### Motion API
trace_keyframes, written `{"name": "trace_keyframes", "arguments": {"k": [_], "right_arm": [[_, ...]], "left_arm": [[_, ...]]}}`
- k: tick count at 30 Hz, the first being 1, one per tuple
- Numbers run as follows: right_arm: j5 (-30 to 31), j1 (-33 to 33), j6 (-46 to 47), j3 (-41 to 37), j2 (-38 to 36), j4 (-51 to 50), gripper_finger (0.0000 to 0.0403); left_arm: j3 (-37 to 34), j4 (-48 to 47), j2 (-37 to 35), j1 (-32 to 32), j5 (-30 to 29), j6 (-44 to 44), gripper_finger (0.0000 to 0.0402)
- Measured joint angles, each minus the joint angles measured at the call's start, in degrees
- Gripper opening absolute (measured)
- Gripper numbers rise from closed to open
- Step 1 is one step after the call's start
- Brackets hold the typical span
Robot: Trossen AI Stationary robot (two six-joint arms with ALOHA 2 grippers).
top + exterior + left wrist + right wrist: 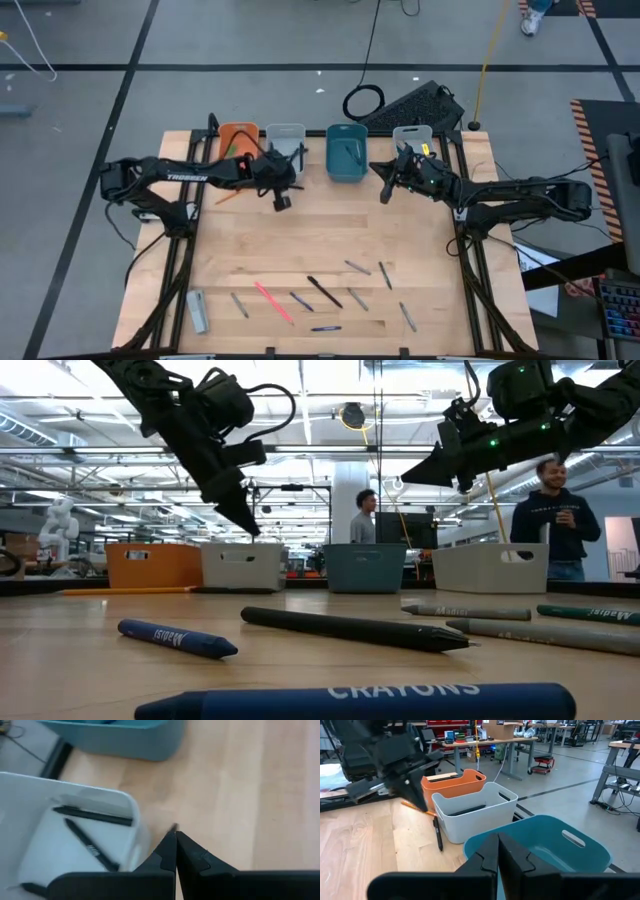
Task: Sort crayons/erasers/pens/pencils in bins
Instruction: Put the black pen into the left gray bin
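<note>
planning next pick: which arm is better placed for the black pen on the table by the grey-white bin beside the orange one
Left. The left jaws, shut, hang right by that pen and the grey-white bin; the right jaws sit by the teal bin.

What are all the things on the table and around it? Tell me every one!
bins: four; orange, two grey-white, teal; row at the table's far edge
black pens: at least three; inside the left grey-white bin
loose sticks: about ten; grey, blue, one pink-red, one black; near the front edge
orange pencil: one; beside the orange bin
keyboard: one; black; desk to the right of the table
people: two; room behind
left gripper: shut, by the left grey-white bin
right gripper: shut, by the teal bin
</note>
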Motion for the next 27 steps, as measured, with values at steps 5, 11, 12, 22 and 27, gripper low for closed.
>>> {"name": "trace_keyframes", "arguments": {"k": [5,11,12,22,27], "right_arm": [[0.0,0.0,-0.5,0.0,0.0,0.0,0.0],[0.0,0.0,-0.9,0.0,0.0,0.0,0.0],[0.0,0.0,-0.9,0.0,0.0,0.0,0.0],[-0.1,0.0,-1.3,0.0,0.0,-0.2,0.0],[-0.1,0.0,-1.3,0.0,0.0,-0.2,0.0]], "left_arm": [[-2.1,4.0,1.6,-3.6,1.3,-0.5,0.0001],[-2.2,9.3,7.1,-8.9,-9.2,-0.2,0.0001],[-2.2,10.9,8.4,-9.5,-10.9,-0.2,0.0001],[-2.2,16.3,17.8,-9.8,-24.1,-2.9,0.0001],[-2.2,17.3,20.3,-8.3,-25.0,-3.3,0.0001]]}}
